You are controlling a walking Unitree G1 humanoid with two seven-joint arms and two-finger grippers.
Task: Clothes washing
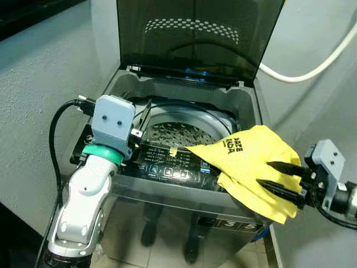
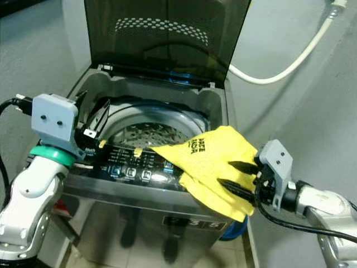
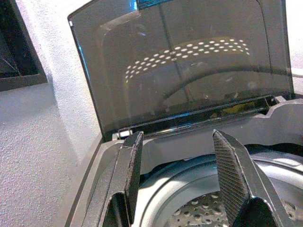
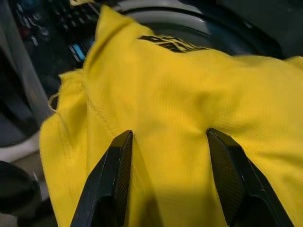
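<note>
Two black-fingered grippers are up at the grey top-loading washing machine point(image 1: 184, 192). Its dark see-through lid point(image 1: 195, 33) stands straight up at the back, so the round silver drum with little holes point(image 1: 178, 131) is open to drop things in.

A yellow cloth with black letters point(image 1: 251, 167) lies on the front right corner of the washing machine. One pointy end reaches across the dark button panel point(image 1: 167, 164) toward the drum. The rest hangs over the front edge.

The right gripper point(image 1: 281, 177) is at the cloth's outer side, by the washing machine's right front corner. Its two fingers are spread wide, with the cloth bunched between and under them. They have not closed on it, so I think it is not held yet.

The left gripper point(image 3: 182, 175) sits over the left rim of the washing machine, pointing across the drum at the lid. Its fingers are also wide apart and hold nothing.

The cloth looks soft, thin and light. It will fold and sag, not stay flat. I think the thick bunched part between the right fingers is the best place to pinch. A thin edge could slip out. Then it must be lifted over the panel and let go above the drum.
</note>
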